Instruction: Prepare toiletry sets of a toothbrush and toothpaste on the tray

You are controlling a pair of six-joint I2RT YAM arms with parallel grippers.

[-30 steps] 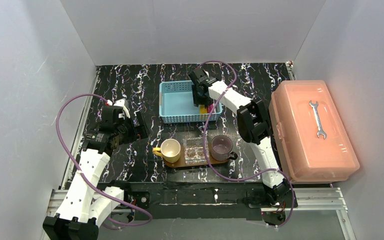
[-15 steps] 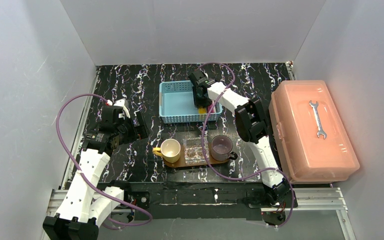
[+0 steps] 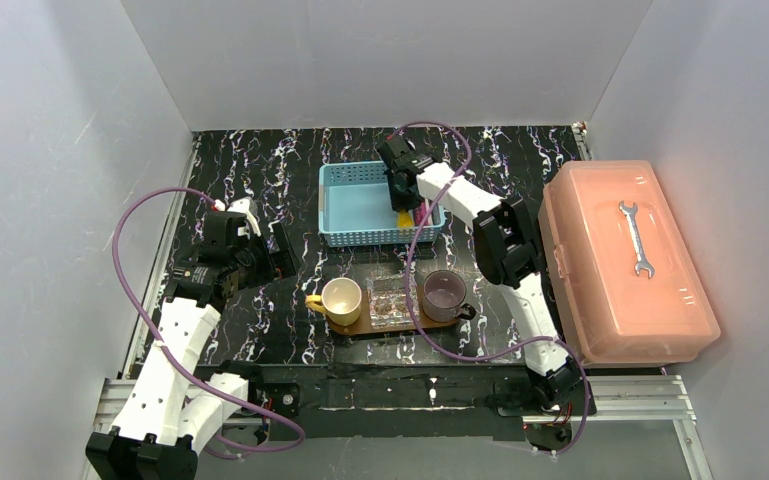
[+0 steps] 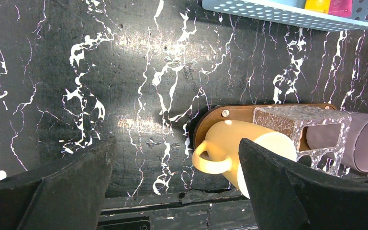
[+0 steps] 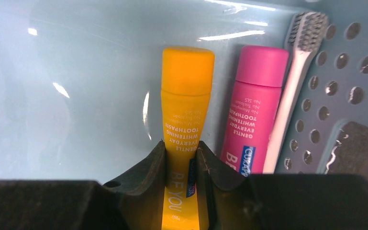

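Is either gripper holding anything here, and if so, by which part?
The right gripper pinches the yellow toothpaste tube by its body, away from the cap, inside the basket. The left gripper is open and holds nothing.

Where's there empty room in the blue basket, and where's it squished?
The basket has bare floor on its left side. Against its right wall it's crowded: yellow toothpaste in the right claw, pink toothpaste and a toothbrush, side by side.

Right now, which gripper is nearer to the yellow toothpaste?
Right. The right gripper clamps the yellow toothpaste inside the basket; the left gripper hangs open over the table left of the tray, well apart.
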